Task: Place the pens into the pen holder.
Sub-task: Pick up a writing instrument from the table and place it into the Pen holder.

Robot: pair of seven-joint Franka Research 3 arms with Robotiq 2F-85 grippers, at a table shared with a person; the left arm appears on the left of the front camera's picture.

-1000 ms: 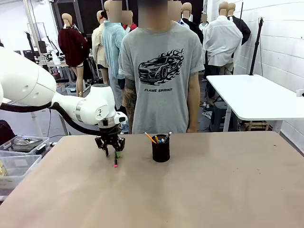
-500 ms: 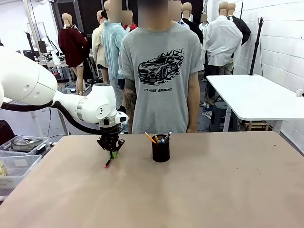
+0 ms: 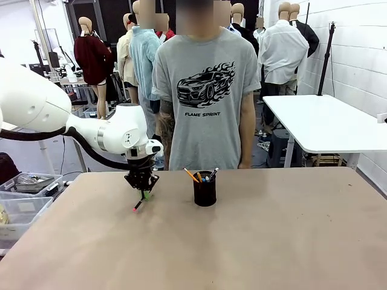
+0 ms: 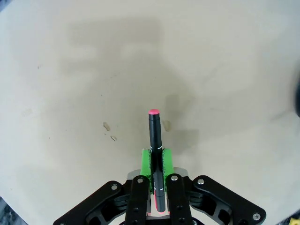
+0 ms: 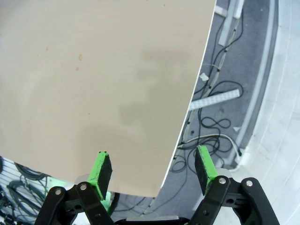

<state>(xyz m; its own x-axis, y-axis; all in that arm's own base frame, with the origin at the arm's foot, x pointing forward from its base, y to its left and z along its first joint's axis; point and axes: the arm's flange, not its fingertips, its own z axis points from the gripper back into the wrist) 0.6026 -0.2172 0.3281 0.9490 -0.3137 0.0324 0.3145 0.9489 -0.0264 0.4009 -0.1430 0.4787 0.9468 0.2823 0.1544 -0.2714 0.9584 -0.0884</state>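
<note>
The left gripper [image 3: 143, 192] was pinching the black pen with pink ends [image 4: 155, 150] between its green pads [image 4: 146, 161], the barrel running along the fingers and its pink tip pointing out past them toward the tan table [image 3: 254, 241]. In the front view the pen [image 3: 139, 204] hung tilted, low over the table and to the left of the black mesh pen holder [image 3: 205, 189], which stood in front of the person in the grey T-shirt [image 3: 208, 90] and already held an orange-yellow pencil-like stick [image 3: 191, 175] and other pens. The pen looked light, stiff and smooth, so it would likely pivot or slip in a pinch placed near one end; a grip around mid-barrel seemed the safer hold, with the tip steered into the cup's mouth before release. The right gripper [image 5: 152, 171] had its jaws spread wide with nothing between them, hanging over the table's edge [image 5: 187, 122] above cables on the floor.
</note>
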